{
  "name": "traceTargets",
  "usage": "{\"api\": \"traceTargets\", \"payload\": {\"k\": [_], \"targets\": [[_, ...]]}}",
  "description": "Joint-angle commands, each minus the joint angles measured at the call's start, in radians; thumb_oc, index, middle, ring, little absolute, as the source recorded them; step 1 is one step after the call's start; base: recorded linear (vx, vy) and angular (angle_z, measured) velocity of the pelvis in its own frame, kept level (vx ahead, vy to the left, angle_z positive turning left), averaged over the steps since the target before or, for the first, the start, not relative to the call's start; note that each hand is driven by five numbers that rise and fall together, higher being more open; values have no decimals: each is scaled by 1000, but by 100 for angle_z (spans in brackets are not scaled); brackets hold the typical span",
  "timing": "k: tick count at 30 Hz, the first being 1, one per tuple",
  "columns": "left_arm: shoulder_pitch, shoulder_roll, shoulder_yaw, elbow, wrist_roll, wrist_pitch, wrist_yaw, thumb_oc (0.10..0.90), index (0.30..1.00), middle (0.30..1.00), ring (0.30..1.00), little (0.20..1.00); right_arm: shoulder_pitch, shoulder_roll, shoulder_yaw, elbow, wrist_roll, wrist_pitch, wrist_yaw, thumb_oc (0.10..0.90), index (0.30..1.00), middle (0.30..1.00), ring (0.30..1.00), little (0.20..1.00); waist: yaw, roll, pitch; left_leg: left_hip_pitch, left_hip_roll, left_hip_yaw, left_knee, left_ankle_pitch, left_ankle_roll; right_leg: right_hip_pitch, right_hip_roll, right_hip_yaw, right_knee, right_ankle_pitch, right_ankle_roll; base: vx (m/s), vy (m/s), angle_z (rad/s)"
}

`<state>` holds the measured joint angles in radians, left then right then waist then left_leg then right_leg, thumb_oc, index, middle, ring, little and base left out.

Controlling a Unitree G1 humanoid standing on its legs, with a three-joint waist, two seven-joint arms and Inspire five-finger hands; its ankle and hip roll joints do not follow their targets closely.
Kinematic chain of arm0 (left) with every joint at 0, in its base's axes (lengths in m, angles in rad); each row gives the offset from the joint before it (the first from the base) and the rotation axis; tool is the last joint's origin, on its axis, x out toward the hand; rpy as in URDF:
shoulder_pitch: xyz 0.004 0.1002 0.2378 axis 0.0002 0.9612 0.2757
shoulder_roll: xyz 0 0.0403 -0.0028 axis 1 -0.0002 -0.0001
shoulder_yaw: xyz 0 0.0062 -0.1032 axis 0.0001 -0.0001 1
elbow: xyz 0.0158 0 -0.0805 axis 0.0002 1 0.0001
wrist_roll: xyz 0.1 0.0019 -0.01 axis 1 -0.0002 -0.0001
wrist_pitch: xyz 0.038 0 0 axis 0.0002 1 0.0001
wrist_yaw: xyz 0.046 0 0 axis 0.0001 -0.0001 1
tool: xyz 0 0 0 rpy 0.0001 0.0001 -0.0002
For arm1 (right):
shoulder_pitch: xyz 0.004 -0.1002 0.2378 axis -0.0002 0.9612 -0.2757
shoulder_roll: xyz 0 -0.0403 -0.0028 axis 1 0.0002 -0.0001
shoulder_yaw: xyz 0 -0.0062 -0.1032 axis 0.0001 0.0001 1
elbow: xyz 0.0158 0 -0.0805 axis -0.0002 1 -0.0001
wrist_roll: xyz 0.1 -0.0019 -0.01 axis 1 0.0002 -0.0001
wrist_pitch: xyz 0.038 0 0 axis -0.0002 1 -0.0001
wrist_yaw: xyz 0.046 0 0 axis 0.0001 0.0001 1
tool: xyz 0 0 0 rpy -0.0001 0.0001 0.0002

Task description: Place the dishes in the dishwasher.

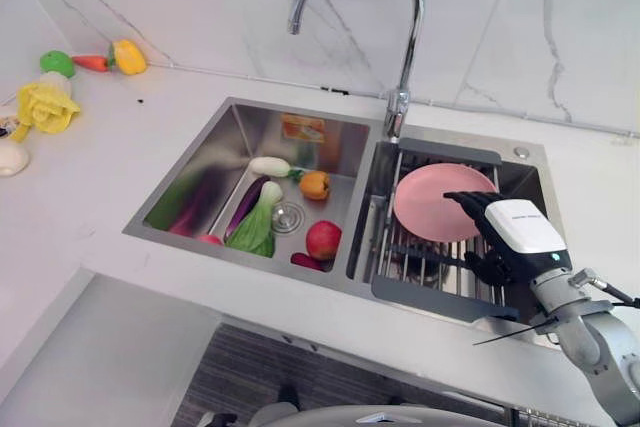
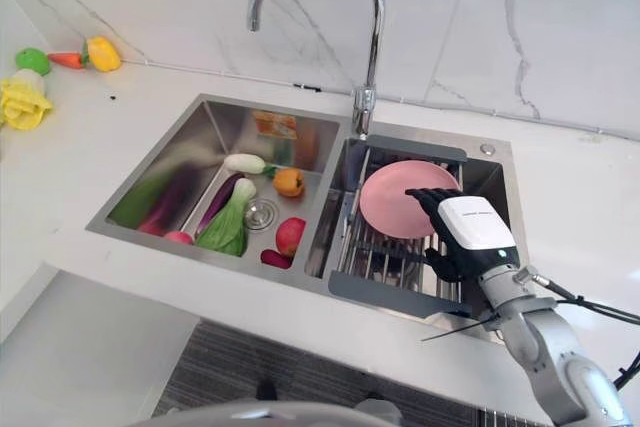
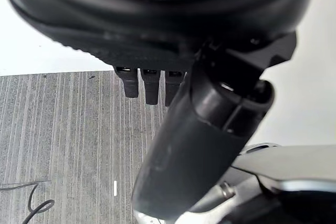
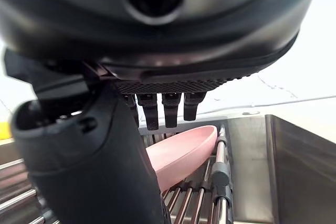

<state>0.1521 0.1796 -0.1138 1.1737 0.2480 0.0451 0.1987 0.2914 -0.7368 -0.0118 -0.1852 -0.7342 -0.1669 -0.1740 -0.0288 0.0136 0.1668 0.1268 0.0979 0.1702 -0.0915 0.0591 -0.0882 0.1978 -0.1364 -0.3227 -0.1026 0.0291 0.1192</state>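
While right hand [image 1: 505, 232] hovers, pink plate [image 1: 432, 202] lies beneath fingertips [image 4: 170, 113]

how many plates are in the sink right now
1: a pink plate lying on the wire rack in the right basin, just beyond the right hand. Others could be hidden beneath the hand.

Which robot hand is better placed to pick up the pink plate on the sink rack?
Right, probably. The right robot hand hovers open just over the pink plate on the rack, while the left robot hand hangs low above the floor, away from the sink.
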Motion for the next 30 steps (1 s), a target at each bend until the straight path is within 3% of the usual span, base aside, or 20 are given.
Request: {"api": "traceTargets", "payload": {"k": [1, 13, 14, 15, 16, 23, 30], "targets": [[-103, -11, -36, 70, 11, -27, 36, 800, 900, 900, 900, 900, -121, -42, -29, -70, -55, 4, -129, 800, 900, 900, 900, 900, 33, -7, -5, 48, 32, 29, 4, -47, -44, 17, -22, -14, 15, -42, 42, 0, 0, 0], [-99, -15, -46, 80, 11, -29, 44, 800, 900, 900, 900, 900, -171, -63, 52, 38, -191, 49, -171, 800, 900, 900, 900, 900, 48, -10, -10, 45, 33, 22, 4, -49, -46, 19, -23, -22, 15, -44, 41, 1, 0, 1], [-98, -15, -45, 83, 13, -30, 45, 800, 900, 900, 900, 900, -176, -67, 53, 42, -210, 54, -187, 758, 836, 836, 836, 836, 48, -10, -11, 46, 33, 22, 4, -49, -46, 20, -23, -22, 15, -45, 41, 0, 0, 0], [-98, -15, -45, 83, 13, -30, 45, 800, 900, 900, 900, 900, -176, -67, 53, 42, -210, 54, -187, 758, 836, 836, 836, 836, 48, -10, -11, 46, 33, 22, 4, -49, -46, 20, -23, -22, 15, -45, 41, 10, 4, 4], [-99, -18, -51, 86, 19, -34, 54, 800, 900, 900, 900, 900, -184, -71, 56, 66, -271, 81, -262, 400, 300, 300, 300, 300, 49, -10, -11, 46, 33, 21, 4, -49, -46, 21, -23, -24, 15, -46, 42, 5, 1, 3], [-106, -17, -71, 82, 24, -36, 84, 800, 900, 900, 900, 900, -251, -62, 116, 126, -349, 137, -355, 400, 300, 300, 300, 300, 56, -8, -11, 46, 35, 19, 4, -50, -48, 23, -22, -26, 15, -47, 42, 0, 0, 1], [-109, -19, -82, 83, 18, -33, 92, 800, 900, 900, 900, 900, -283, -55, 138, 125, -349, 149, -387, 400, 300, 300, 300, 300, 61, -7, -14, 49, 34, 20, 4, -50, -47, 25, -21, -29, 15, -49, 41, 4, 0, -1]]}}
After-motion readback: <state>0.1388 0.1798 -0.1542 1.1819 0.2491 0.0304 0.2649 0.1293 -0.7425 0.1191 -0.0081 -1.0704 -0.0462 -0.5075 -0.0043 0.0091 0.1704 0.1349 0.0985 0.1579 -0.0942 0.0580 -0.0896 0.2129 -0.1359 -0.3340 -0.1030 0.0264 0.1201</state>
